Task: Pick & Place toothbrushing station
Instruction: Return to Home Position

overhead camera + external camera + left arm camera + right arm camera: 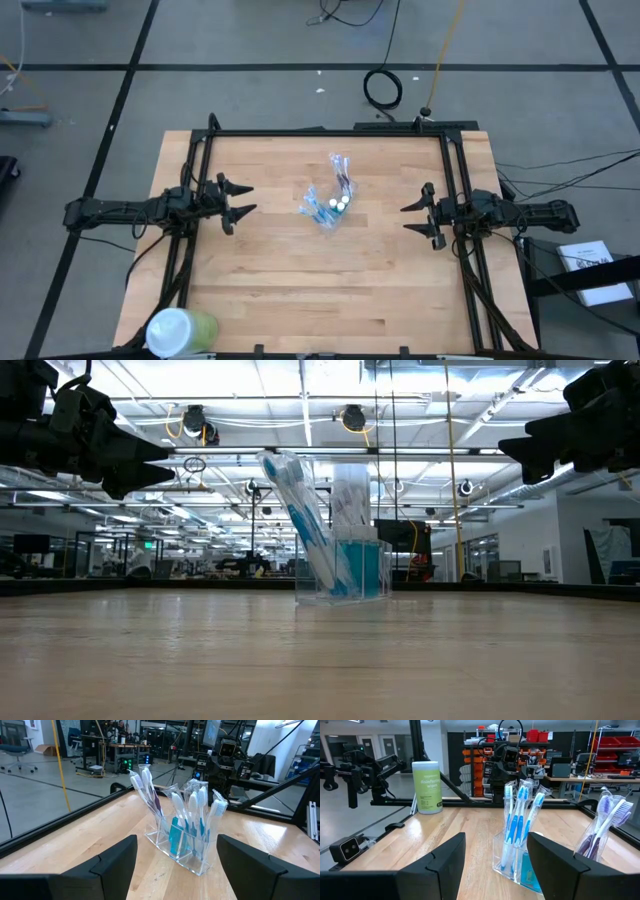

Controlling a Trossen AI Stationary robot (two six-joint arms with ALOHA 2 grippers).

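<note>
Front corner: a green wipes canister [181,330] with a white lid stands at the lower left of the high view, well apart from both arms. It plays no part in this step.
Left gripper: the left gripper [248,199] is left of centre in the high view and at the upper left of the low view. It is raised clear of the table, with jaws apart and nothing between them.
Right gripper: the right gripper [405,218] is right of centre in the high view and at the upper right of the low view. It is also raised, with jaws apart and empty.
Task's thing: the transparent organizer [328,208] stands upright at the table's centre, between the two grippers and touching neither. The toothbrushes [192,812] stand in it, some leaning out past the rim. The teal tubes [175,836] sit low in one compartment.
Step in hand: the filling looks done, so what remains is probably only parking the arms.
Doing it well: draw each arm straight back toward its own side of the frame at its present height. Do not sweep across the centre.
Risk: the holder looks light and top-heavy, and a finger brushing a leaning brush head could tip it.
Beyond the table: a cable loop [382,88] lies on the floor at the upper centre of the high view, out of the way.
</note>
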